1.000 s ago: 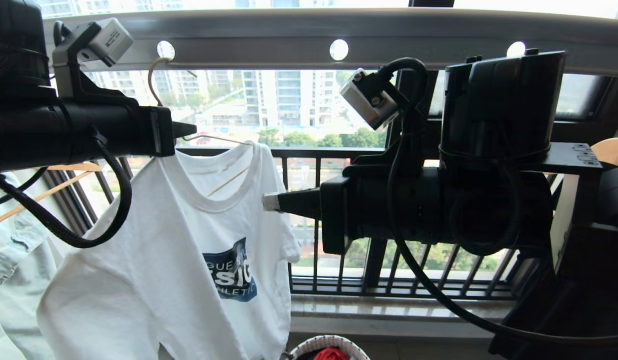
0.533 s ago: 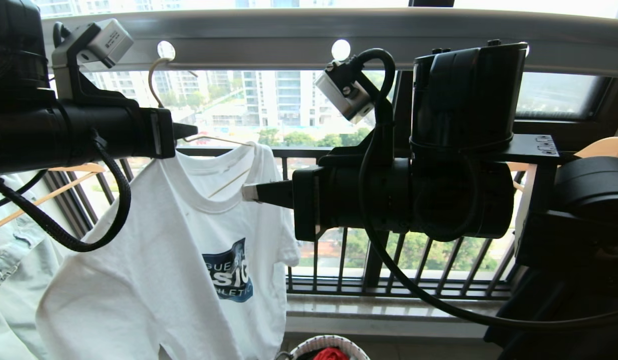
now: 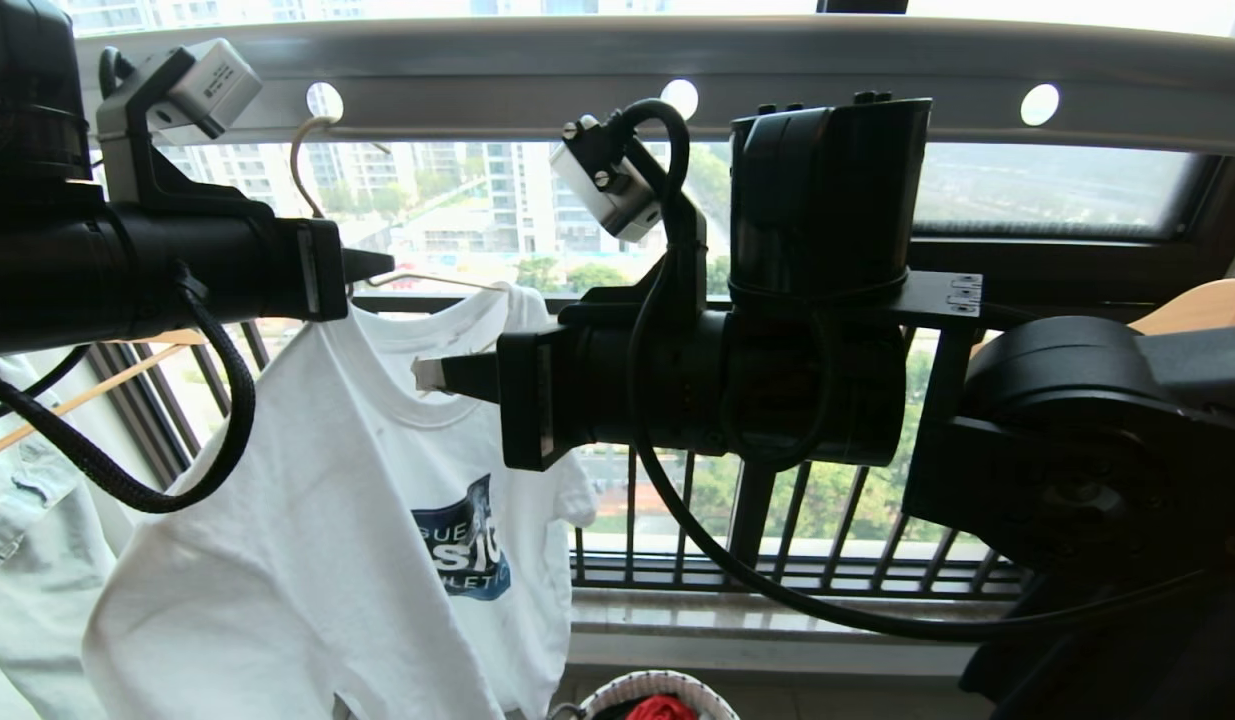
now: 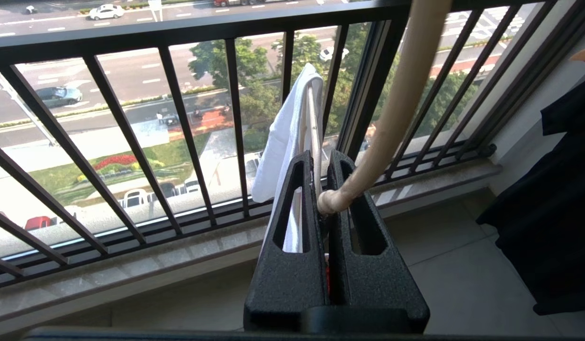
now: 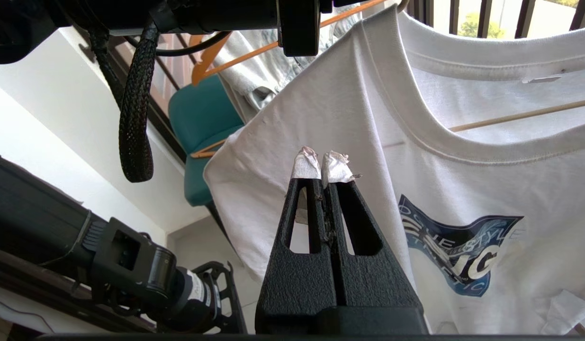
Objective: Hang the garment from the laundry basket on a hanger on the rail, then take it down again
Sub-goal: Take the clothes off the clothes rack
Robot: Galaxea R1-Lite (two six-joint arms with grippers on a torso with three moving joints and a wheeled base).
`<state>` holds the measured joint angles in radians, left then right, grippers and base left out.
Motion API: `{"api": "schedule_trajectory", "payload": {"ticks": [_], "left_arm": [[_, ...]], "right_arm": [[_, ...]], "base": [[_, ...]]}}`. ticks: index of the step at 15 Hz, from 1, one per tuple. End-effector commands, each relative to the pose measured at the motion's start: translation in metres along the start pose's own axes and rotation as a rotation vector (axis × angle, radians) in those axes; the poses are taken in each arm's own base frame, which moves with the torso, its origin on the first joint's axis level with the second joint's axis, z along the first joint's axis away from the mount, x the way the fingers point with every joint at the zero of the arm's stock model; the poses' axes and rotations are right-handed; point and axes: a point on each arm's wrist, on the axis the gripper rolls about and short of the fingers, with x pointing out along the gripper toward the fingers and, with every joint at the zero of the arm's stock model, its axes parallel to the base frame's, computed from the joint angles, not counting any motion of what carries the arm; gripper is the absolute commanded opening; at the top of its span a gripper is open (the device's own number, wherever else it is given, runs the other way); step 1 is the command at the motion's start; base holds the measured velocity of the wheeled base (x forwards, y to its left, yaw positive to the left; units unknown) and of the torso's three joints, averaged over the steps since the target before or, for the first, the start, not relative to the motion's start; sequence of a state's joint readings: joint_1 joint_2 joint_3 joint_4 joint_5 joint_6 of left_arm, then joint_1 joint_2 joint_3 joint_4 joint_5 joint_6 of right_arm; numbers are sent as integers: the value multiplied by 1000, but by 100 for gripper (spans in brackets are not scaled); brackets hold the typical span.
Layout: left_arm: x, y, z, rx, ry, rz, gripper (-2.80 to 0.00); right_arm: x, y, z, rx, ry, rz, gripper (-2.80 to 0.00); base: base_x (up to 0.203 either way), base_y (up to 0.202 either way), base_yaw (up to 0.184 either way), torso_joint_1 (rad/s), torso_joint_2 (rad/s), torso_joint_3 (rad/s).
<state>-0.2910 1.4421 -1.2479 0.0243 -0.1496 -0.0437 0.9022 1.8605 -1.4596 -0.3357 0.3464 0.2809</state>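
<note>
T-shirt (image 3: pixel 357 520) hung on the hanger (image 3: pixel 307 170), whose hook sat in a hole of the rail (image 3: pixel 777 70); logo faced the robot; collar lay just below the hanger's neck; one beige wire arm showed through the neck opening in the right wrist view.

Left end effector (image 3: pixel 382 264) was at the hanger's neck, above the collar; left wrist view showed its jaws closed on the base of the hook, wire pinched between them, shirt edge hanging just beyond.

Right end effector (image 3: pixel 429 374) was level, tips in front of the shirt just beside the collar; jaws pressed together, white-taped tips meeting, nothing between them; whether the tips touched the cloth could not be told.

Basket (image 3: pixel 632 690) sat below at the frame's bottom edge, red cloth (image 3: pixel 660 708) inside, under the shirt's hem side.

Denim garment (image 3: pixel 17 530) hung on a wooden hanger (image 3: pixel 67 400) to the shirt's left; black window railing (image 3: pixel 777 540) lay behind.
</note>
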Motion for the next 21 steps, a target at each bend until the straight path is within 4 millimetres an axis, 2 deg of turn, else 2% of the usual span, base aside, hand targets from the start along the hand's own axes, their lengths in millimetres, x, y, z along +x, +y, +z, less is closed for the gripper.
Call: {"api": "schedule_trajectory", "payload": {"ticks": [1, 7, 13, 14, 18, 21], "left_arm": [[-2, -2, 1, -22, -3, -10, -280], [-4, -7, -3, -38, -10, -27, -280], [-1, -7, -7, -50, -40, -33, -280], [-1, -7, -7, -56, -41, -33, -280], [-2, -7, -5, -61, -49, -34, -280], [-2, -7, -5, -62, -49, -34, -280]], "right_arm": [[19, -9, -8, 18, 16, -2, -280], [35, -7, -17, 115, 29, 8, -280], [50, -1, -21, 123, 16, -15, -280], [52, -1, -20, 121, 8, -20, 0], [66, -8, -19, 106, -18, -29, 0], [74, -11, -11, 84, -57, -27, 0]], "base": [[0, 0, 0, 0, 0, 0], [0, 0, 0, 0, 0, 0], [0, 0, 0, 0, 0, 0], [0, 0, 0, 0, 0, 0], [0, 0, 0, 0, 0, 0], [0, 0, 0, 0, 0, 0]]}}
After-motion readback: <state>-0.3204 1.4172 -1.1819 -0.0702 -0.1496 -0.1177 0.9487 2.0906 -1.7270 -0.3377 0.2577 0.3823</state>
